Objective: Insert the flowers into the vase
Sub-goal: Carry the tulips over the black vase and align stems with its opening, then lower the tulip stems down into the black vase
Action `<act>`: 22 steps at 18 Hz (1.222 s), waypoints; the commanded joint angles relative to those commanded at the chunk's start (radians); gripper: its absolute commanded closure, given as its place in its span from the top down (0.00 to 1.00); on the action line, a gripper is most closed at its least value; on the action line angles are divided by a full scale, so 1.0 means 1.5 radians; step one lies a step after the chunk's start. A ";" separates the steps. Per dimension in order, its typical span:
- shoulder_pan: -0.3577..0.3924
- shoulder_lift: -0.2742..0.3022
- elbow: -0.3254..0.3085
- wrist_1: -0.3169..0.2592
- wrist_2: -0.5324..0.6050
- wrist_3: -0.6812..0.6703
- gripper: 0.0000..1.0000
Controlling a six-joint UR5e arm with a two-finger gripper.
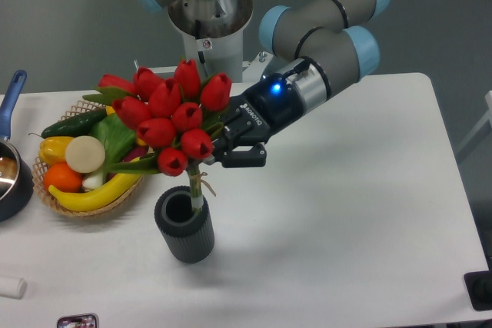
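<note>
The flowers, a bunch of red tulips with green leaves, hang above the vase. Their bound stem ends hang just above the vase's round mouth. The vase is a dark grey ribbed cylinder standing upright near the table's front left. My gripper comes in from the right and is shut on the flowers' stems just below the heads, a little above the vase's rim. The bunch leans slightly left, over the basket's edge.
A wicker basket of fruit and vegetables stands left of the vase. A dark pot with a blue handle is at the left edge. A white object and a phone lie at the front left.
</note>
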State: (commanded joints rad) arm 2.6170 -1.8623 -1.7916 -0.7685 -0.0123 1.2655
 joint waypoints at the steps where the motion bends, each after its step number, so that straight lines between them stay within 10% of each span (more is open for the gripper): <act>1: 0.000 0.001 -0.004 0.001 0.000 -0.002 0.23; 22: -0.020 -0.047 -0.036 0.006 0.040 0.002 0.23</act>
State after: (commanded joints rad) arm 2.5864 -1.9328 -1.8454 -0.7593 0.0474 1.2686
